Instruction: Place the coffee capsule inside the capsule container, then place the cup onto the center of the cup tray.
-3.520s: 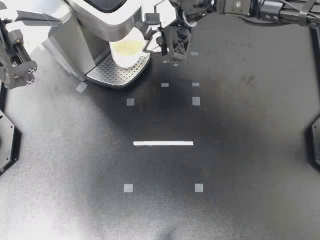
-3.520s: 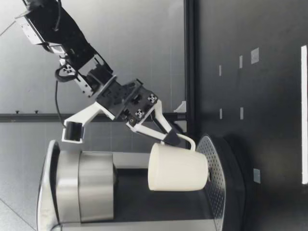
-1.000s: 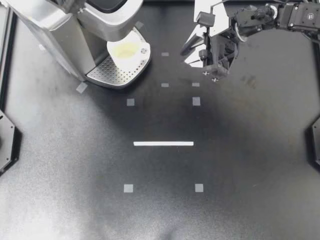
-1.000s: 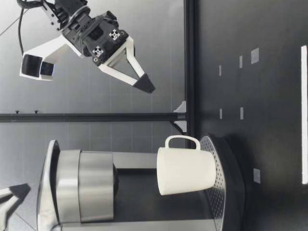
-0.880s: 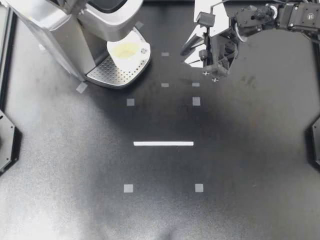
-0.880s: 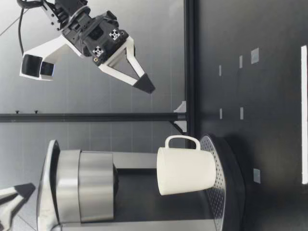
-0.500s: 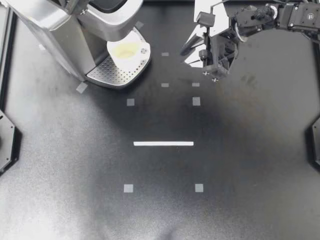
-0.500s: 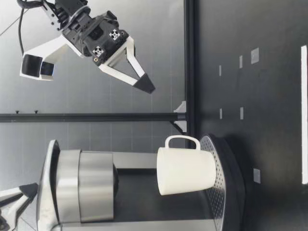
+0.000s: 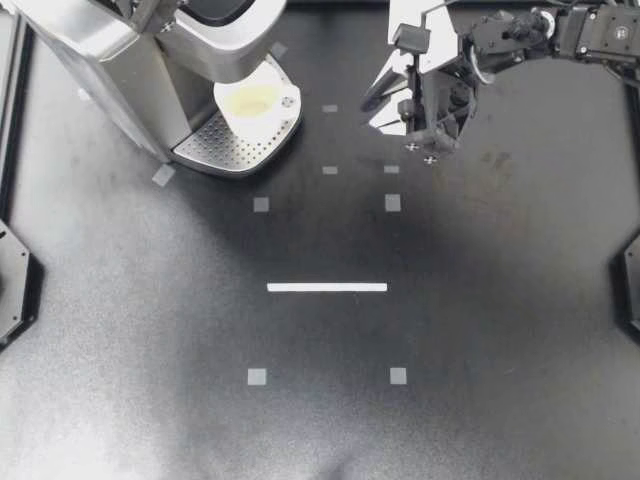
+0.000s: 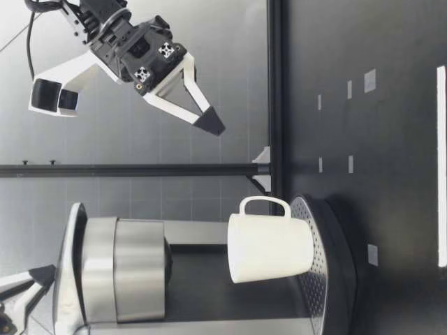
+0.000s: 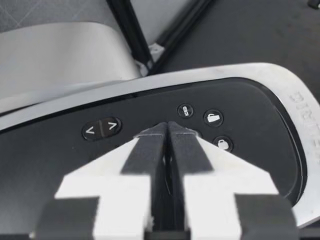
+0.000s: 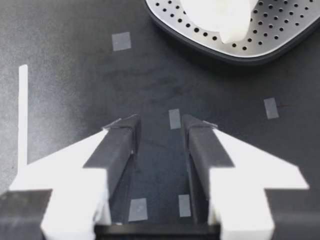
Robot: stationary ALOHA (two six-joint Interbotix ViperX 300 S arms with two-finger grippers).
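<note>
1. Checking the cup [image 9: 255,103] first: it stands on the perforated tray [image 9: 215,150] of the coffee machine [image 9: 110,70], under the spout. From above it looks nearer the tray's end that faces my right arm than its middle. That is a judgement, since the machine hides part of the tray.
2. The handle [image 10: 264,203] points out of the machine, toward my right arm's side.
3. Right end effector [image 9: 385,100]: it hangs above the bench [image 9: 450,300], beside the machine and well apart from the cup. Its fingers are parted, with nothing between them. In its wrist view the tray and cup lie ahead of the fingers and lower.
4. Left end effector [image 9: 147,10]: from above it is barely in view, over the machine's top. Its wrist view shows the fingers pressed together and gripping nothing. The tips are at the dark button panel [image 11: 50,165]; I cannot tell whether they touch it.
5. Capsule: I see none in any view, so I cannot tell whether it is in the container.
6. Judgement: if the cup needs centring, the right arm is the nearer one. The path would run toward the machine and down, meeting the handle first. The left arm sits above the housing, with the machine's body between it and the cup.
</note>
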